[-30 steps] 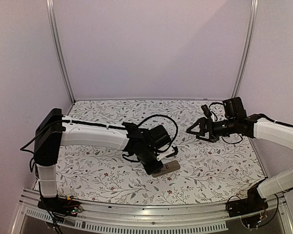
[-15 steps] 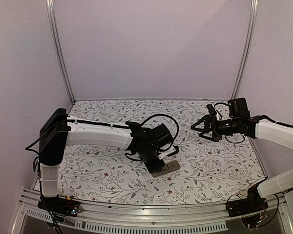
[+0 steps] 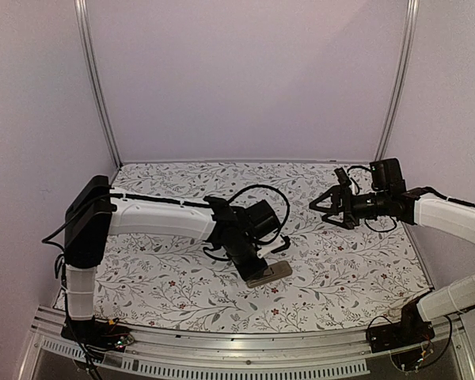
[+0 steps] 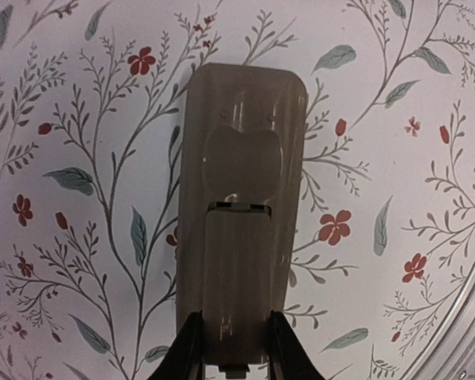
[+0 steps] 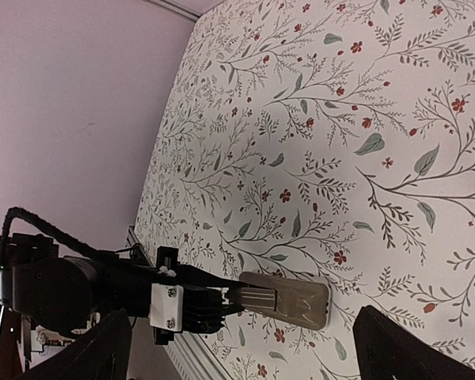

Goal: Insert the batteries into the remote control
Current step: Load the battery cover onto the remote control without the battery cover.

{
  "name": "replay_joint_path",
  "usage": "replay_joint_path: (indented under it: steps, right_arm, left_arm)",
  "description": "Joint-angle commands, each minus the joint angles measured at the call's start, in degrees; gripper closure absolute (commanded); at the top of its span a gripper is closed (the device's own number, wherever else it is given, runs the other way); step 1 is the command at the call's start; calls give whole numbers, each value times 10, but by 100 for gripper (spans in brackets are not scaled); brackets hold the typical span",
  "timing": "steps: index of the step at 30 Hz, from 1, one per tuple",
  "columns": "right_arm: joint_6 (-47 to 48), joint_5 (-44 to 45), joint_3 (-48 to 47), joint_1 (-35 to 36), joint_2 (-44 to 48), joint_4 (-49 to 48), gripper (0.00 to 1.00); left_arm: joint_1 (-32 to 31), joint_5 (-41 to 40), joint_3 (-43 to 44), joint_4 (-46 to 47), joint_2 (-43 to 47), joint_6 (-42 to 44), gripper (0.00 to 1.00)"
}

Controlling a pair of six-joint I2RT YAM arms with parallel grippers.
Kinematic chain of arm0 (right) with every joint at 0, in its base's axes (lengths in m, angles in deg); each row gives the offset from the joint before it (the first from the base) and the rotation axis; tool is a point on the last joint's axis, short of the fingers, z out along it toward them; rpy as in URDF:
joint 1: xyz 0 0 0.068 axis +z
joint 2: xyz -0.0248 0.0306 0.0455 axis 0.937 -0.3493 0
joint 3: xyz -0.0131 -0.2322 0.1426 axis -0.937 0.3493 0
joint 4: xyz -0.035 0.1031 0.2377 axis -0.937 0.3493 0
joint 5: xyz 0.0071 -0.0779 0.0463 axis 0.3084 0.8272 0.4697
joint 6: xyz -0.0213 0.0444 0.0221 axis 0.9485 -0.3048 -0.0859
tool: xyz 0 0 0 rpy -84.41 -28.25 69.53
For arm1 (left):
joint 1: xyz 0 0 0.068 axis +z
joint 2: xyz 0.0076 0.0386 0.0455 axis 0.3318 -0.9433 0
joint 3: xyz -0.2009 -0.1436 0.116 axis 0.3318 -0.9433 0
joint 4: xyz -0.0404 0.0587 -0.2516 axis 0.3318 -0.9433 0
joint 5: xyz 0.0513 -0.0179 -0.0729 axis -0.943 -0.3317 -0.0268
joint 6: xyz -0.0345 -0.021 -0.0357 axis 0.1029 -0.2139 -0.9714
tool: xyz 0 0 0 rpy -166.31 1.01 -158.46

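Left gripper [image 4: 233,352] being clamped on one end of the remote control [image 4: 241,158], flat on the flowered table [image 3: 182,293], right gripper [image 3: 321,204] being held wide open, far right

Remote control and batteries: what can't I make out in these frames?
- The batteries: none shows in any view. Whether any sit inside the remote control cannot be told, since only its opaque back shows.
- Its button face: turned down against the table in every view.
- Its gripped end: in the left wrist view, partly hidden by the fingers of the left gripper; in the top view, covered by that gripper.
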Motion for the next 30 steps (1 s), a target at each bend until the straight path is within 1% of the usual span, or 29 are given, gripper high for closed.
replay_joint_path:
  steps: [1,10,24,30]
  right_arm:
    - [-1,-11,10,-5,-3,-14,1]
    - [-5,-18,13,-5,-11,-22,1]
    - [-6,-21,15,-5,-18,-26,1]
    - [-7,-21,16,-5,-19,-27,1]
  left_arm:
    - [1,14,13,-8,-14,4,97]
    - [5,5,13,-6,-14,0,98]
    - [6,13,12,-4,8,5,99]
    - [7,9,12,-3,-2,2,99]
